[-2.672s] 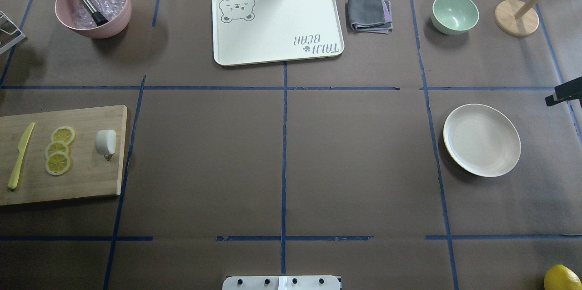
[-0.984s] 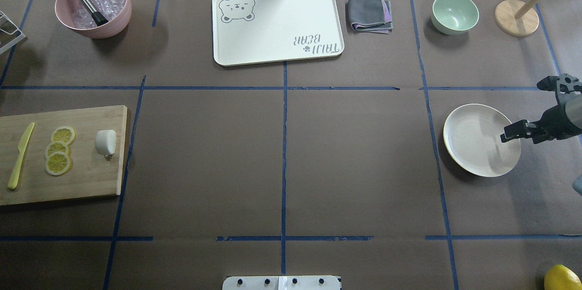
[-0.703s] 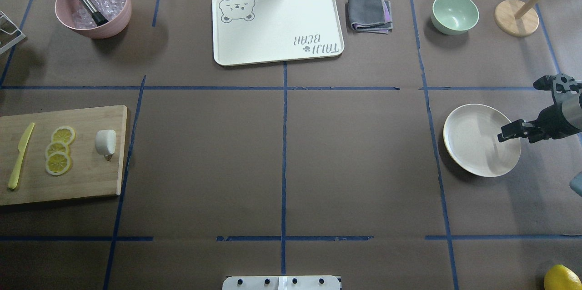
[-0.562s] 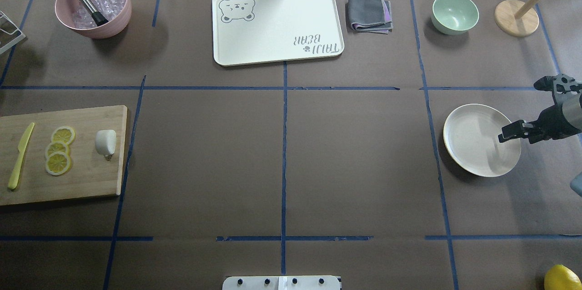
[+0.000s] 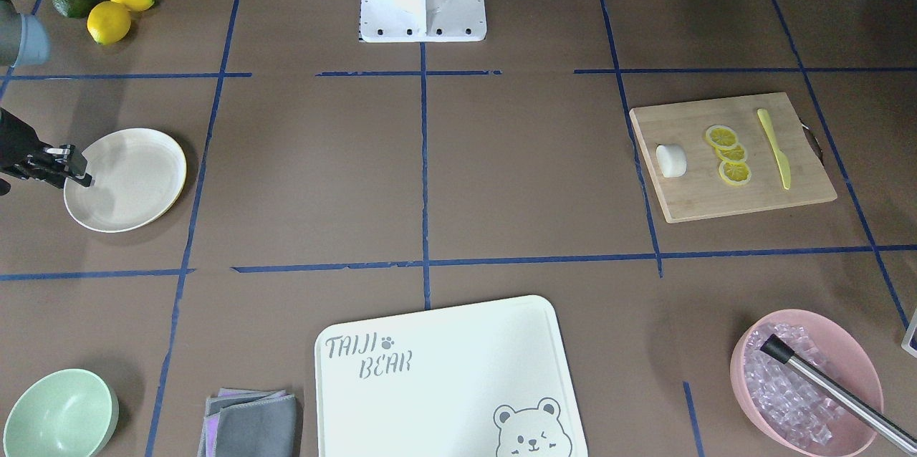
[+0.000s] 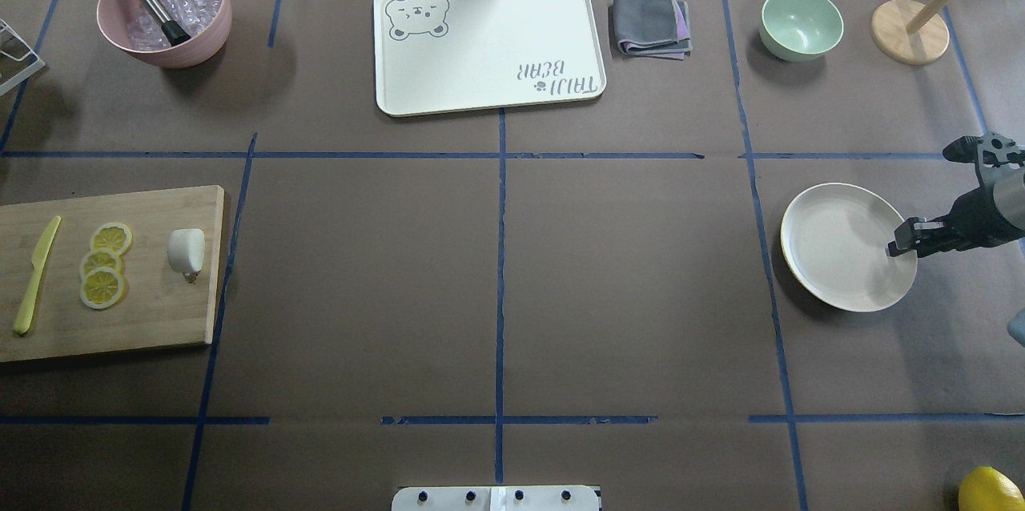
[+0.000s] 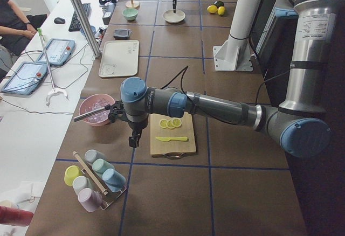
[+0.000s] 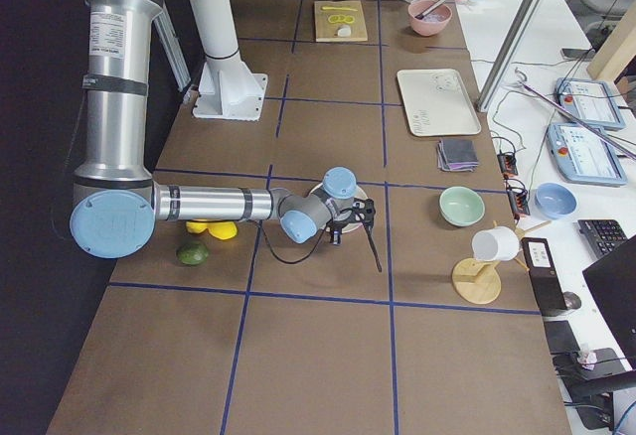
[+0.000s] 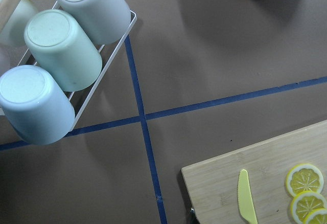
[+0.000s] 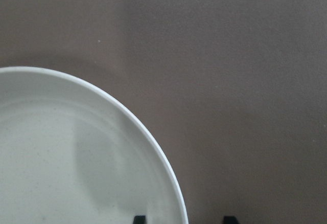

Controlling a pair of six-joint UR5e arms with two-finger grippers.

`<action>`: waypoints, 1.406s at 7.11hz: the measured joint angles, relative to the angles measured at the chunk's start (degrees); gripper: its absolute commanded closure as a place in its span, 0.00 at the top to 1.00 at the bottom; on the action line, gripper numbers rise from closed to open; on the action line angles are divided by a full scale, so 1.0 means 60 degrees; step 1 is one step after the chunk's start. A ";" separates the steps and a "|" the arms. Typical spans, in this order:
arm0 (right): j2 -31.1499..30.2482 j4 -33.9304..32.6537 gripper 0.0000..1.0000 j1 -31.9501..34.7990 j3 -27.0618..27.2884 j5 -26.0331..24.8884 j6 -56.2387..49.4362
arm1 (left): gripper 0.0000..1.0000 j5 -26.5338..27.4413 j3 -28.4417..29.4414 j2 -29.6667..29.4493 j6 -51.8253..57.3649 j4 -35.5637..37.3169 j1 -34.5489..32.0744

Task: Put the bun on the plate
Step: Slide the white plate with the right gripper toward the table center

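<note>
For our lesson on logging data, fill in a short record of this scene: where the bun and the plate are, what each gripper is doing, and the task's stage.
Bun: on the wooden cutting board, beside the lemon slices, nothing gripping it
Plate: empty, on the robot's right side of the table
Right gripper: closing, one fingertip on each side of the plate's rim
Left gripper: over the table between the cup rack and the board; open or shut cannot be told
Task stage: bun not yet on plate
</note>
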 measured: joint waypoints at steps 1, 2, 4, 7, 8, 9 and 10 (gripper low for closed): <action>-0.0004 0.0002 0.00 0.0013 0.0036 0.0025 -0.0002 | 1.00 -0.0140 -0.0006 -0.0002 -0.0016 0.0010 0.0000; -0.0017 -0.0001 0.00 0.0024 0.0077 0.0048 0.0000 | 1.00 -0.0278 -0.0010 -0.0005 -0.0028 0.0019 0.0000; -0.0120 -0.0003 0.00 0.0212 0.0477 0.0437 0.0139 | 1.00 -0.0362 -0.0057 -0.0005 -0.0036 0.0036 0.0000; 0.0225 -0.0106 0.00 0.1080 0.1293 0.1675 0.0589 | 1.00 -0.0373 -0.0138 -0.0003 -0.0043 0.0077 0.0000; 0.0766 -0.0155 0.00 0.1054 0.1351 0.1780 0.1134 | 1.00 -0.0373 -0.0143 0.0000 -0.0043 0.0082 0.0000; 0.1448 -0.0182 0.00 0.0760 0.1339 0.1770 0.1972 | 1.00 -0.0373 -0.0163 0.0002 -0.0048 0.0083 0.0000; 0.2172 -0.0193 0.00 0.0171 0.1308 0.1553 0.3017 | 1.00 -0.0373 -0.0193 0.0006 -0.0050 0.0084 0.0000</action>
